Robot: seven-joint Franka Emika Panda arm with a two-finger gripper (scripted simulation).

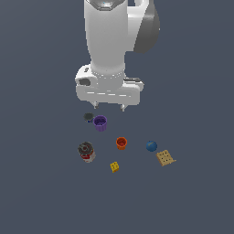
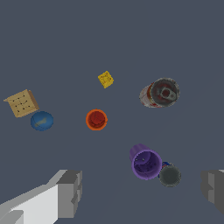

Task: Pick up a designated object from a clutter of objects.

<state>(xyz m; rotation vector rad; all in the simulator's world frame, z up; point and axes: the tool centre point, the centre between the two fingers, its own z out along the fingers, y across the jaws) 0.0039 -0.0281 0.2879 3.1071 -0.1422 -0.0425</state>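
Looking across the floor: seven small things lie scattered below the arm, one of each kind.
Dark cup point(image 1: 88, 117): farthest toward the exterior view's left with the can; small, touching the purple cup, and a bit of something blue and red peeks out between the two in the wrist view, too small to name.
Can point(image 1: 86, 152): one red-labelled can, standing upright with its grey top showing; the label cannot be read.
Purple cup point(image 1: 100, 123): one, upright, mouth open, just beside the dark cup.
Yellow cube point(image 1: 114, 167): one, dotted, nearest the camera in the exterior view.
Orange cup point(image 1: 121, 143): one, standing upright and alone in the middle of the scatter, between the can and the ball, apart from both; its ribbed sides are hard to make out at this size.
Blue ball point(image 1: 151, 146): one, just beside the cracker.
Cracker square point(image 1: 165, 157): one, tan, farthest toward the exterior view's right.
Gripper point(image 1: 108, 108): fingers spread wide with nothing between them, hanging above the floor near the purple cup; only the two fingertips poke below the white hand.
Arm point(image 1: 114, 32): cut off at the upper edge of the exterior view.
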